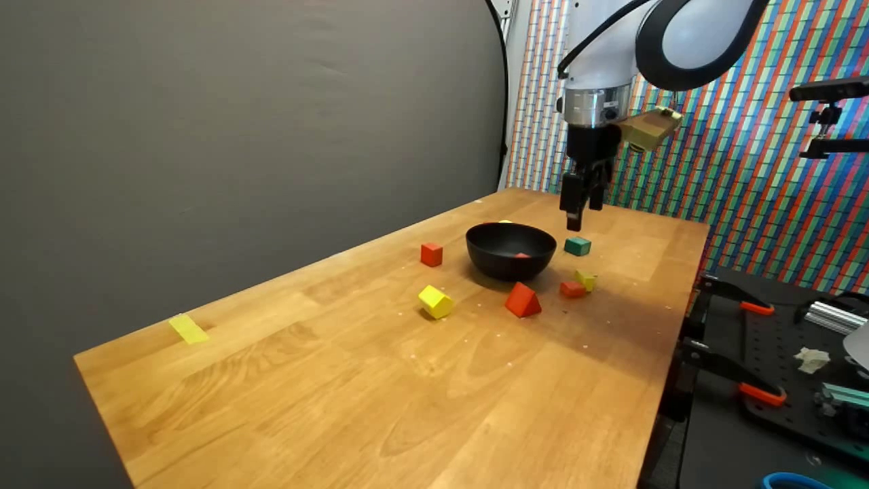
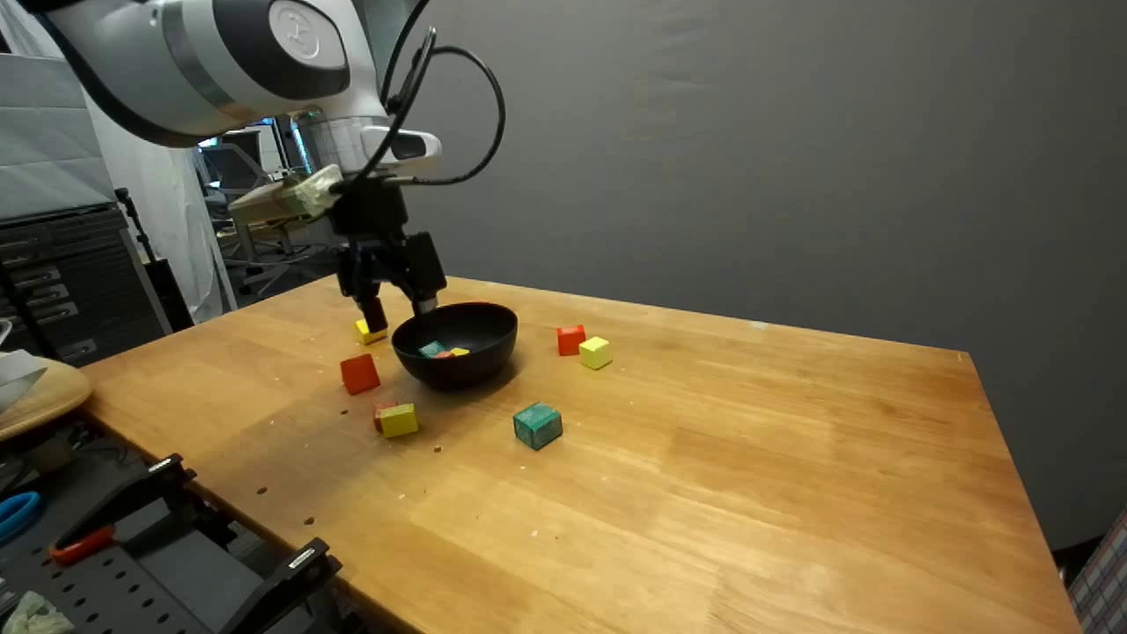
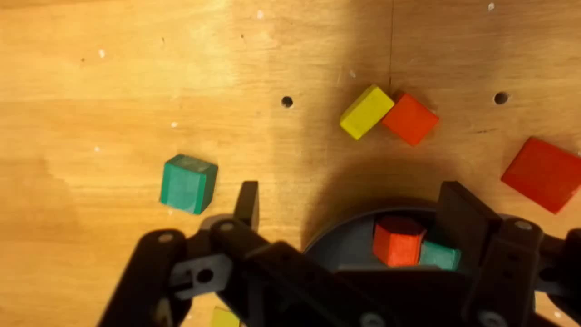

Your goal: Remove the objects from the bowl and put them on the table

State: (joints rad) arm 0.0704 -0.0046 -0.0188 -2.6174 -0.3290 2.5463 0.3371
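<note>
The end effector (image 3: 347, 196), spread wide, hangs near the black bowl (image 3: 342, 250). Inside, in the wrist view, a red hexagonal block (image 3: 396, 249) lies left, a green block (image 3: 439, 255) right; further blocks (image 3: 184, 187) occupy the wooden surface (image 3: 113, 91).

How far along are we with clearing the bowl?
Not done yet: a red wedge, a yellow prism and other blocks lie on the table outside the bowl.
In hand: nothing; the pincer is open and empty.
Left: at least a red block, a green block and a yellow block inside the bowl; more may be hidden.
</note>
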